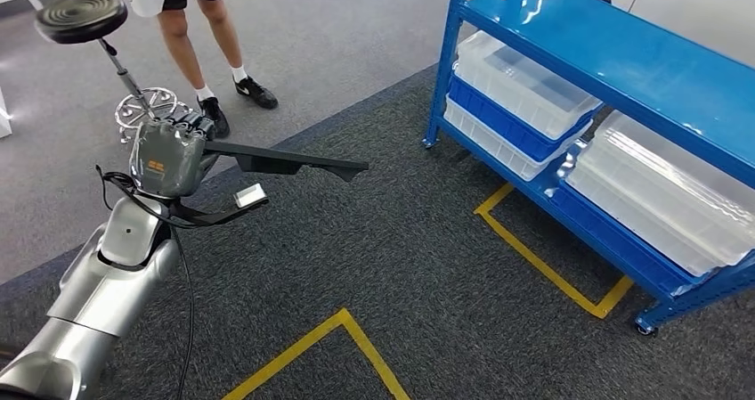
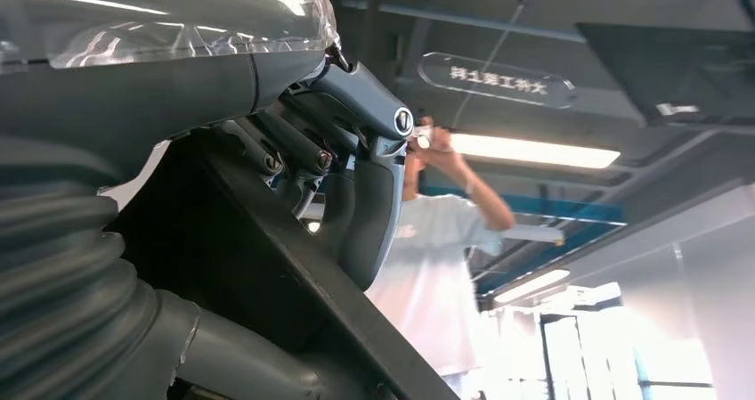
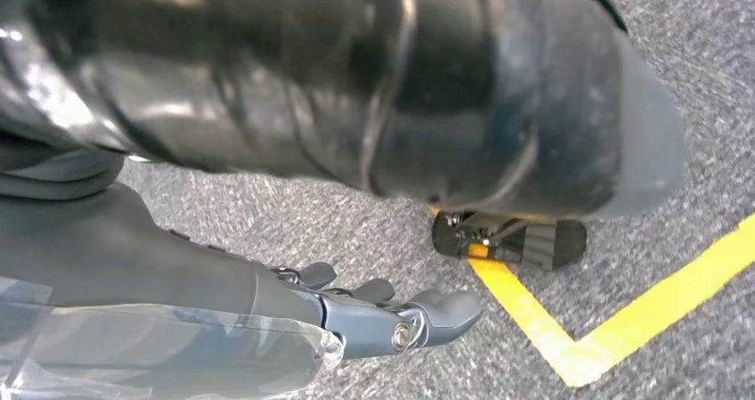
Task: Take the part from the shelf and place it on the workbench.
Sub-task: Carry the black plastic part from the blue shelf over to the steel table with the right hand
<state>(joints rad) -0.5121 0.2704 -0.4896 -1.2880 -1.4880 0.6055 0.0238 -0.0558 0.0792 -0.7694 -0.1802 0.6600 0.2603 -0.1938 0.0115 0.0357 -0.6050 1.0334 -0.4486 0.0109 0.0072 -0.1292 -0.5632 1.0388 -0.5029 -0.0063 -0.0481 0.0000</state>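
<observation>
The part (image 1: 285, 160) is a long, flat, matte black piece, narrow and blade-like, with a slightly angled, tapered far end. In the head view it sits left of centre in the frame, held roughly level above the dark carpet and reaching out to the right. Its near end is gripped in the left robot hand (image 1: 167, 155). In the left wrist view the part (image 2: 294, 284) runs as a dark slanting bar under the closed fingers (image 2: 294, 146).

The shelf (image 1: 623, 70) is glossy blue metal, at the upper right of the head view.
</observation>
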